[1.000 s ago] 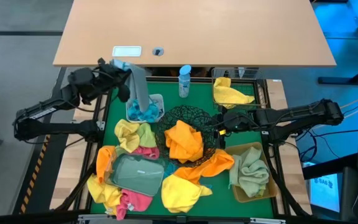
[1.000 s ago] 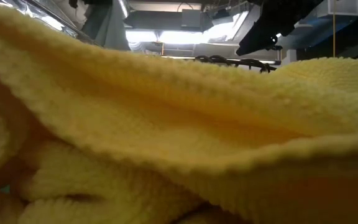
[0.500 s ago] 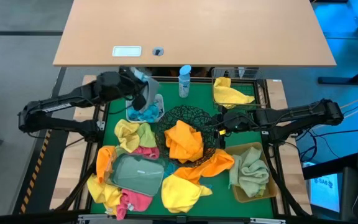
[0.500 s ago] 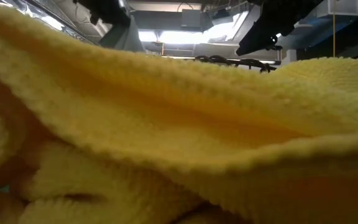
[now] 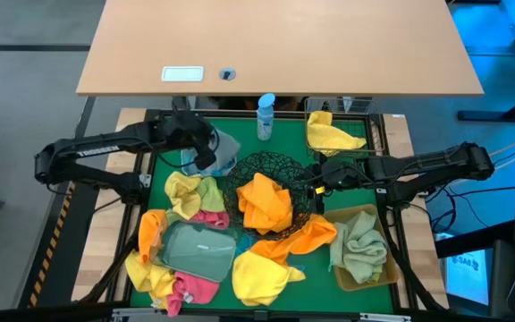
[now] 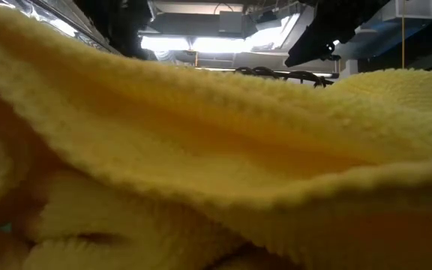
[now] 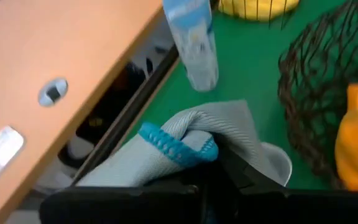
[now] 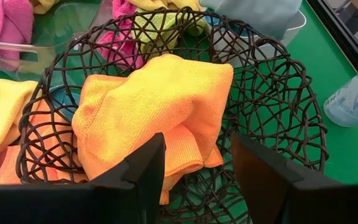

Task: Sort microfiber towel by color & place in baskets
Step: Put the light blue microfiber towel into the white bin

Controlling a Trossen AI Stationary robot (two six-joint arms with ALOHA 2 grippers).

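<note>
Overhead, the left gripper (image 5: 206,152) sits over the white rectangular tub (image 5: 226,146), pinching a grey microfiber towel with blue edging (image 5: 222,144). At the wrist, that towel (image 7: 185,140) bunches beside the blue-capped bottle (image 7: 192,43). Meanwhile the right gripper (image 8: 197,180), fingers spread, hovers at the round black wire-mesh bowl (image 8: 284,118) holding an orange towel (image 8: 148,112).

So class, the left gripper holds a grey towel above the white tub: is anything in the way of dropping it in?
Nothing visible. The left gripper holds the grey towel right over the white tub, and no other thing lies between them. The blue-capped bottle stands apart, beside the tub.
</note>
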